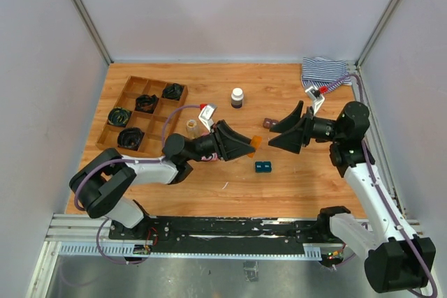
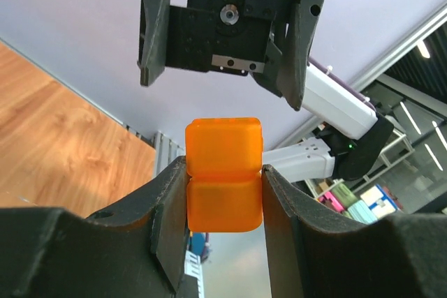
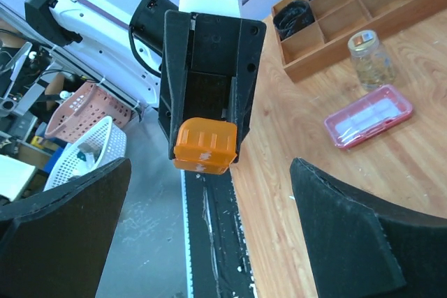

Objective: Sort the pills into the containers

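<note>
My left gripper (image 1: 253, 144) (image 2: 223, 167) is shut on a small orange container (image 1: 256, 143) (image 2: 223, 186), lifted off the table and pointed right. The right gripper (image 1: 279, 131) (image 3: 209, 172) faces it from the right, open wide, with the orange container (image 3: 204, 146) a short way in front of its jaws. A teal container (image 1: 263, 167) and a brown container (image 1: 267, 123) lie on the wood. In the right wrist view a longer pink container (image 3: 368, 115) lies near a small glass jar (image 3: 368, 59). Pills are out of view.
A wooden compartment tray (image 1: 133, 88) with black coils sits at the back left. A dark bottle with a white cap (image 1: 237, 98) stands mid-table, and the glass jar (image 1: 191, 128) is by the left wrist. A striped cloth (image 1: 325, 71) fills the back right corner.
</note>
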`<action>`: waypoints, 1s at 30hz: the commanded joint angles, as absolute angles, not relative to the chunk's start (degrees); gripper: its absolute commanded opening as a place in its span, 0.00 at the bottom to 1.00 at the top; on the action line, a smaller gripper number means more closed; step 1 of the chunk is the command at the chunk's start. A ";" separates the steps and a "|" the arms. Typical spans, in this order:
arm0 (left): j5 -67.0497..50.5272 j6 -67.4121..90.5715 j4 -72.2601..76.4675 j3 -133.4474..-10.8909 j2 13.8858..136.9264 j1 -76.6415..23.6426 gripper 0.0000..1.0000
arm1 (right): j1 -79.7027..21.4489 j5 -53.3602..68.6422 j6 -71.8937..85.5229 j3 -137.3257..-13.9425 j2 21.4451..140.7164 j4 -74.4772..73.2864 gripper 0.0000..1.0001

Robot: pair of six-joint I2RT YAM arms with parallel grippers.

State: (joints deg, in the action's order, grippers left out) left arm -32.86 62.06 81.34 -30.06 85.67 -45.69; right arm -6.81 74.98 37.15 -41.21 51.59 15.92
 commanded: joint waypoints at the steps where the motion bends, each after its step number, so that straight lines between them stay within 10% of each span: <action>1: -29.68 59.97 86.07 -31.71 86.82 -45.59 0.07 | -11.36 70.85 47.57 -42.05 52.51 23.59 0.98; 16: -23.38 61.14 93.27 -29.53 88.13 -47.53 0.07 | -16.72 61.24 49.87 -38.99 54.24 28.65 0.94; 30: -20.61 61.53 94.06 -29.36 89.36 -48.34 0.08 | -17.99 60.06 51.09 -37.52 53.93 30.76 0.55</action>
State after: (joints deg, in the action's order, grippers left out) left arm -22.26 61.98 87.09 -30.06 88.90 -47.62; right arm -16.75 60.90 50.85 -38.30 54.65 28.05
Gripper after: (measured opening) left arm 0.450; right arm 0.590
